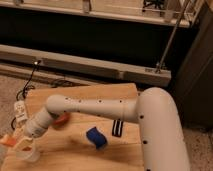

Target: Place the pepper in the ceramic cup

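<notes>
My gripper (21,143) is at the table's front left corner, at the end of the white arm (90,107) that reaches in from the right. It is opening at an orange pepper (6,141), which sticks out to its left over the table edge. The white ceramic cup (28,155) stands upright on the table directly below and slightly right of the gripper, partly covered by it. I cannot tell whether the pepper touches the cup.
A blue wavy sponge (96,137) lies mid-table, with a black striped object (118,128) to its right. Another orange object (62,119) lies half hidden behind the arm. The wooden table (75,155) ends close to the gripper's left. A white power strip (20,110) lies on the floor.
</notes>
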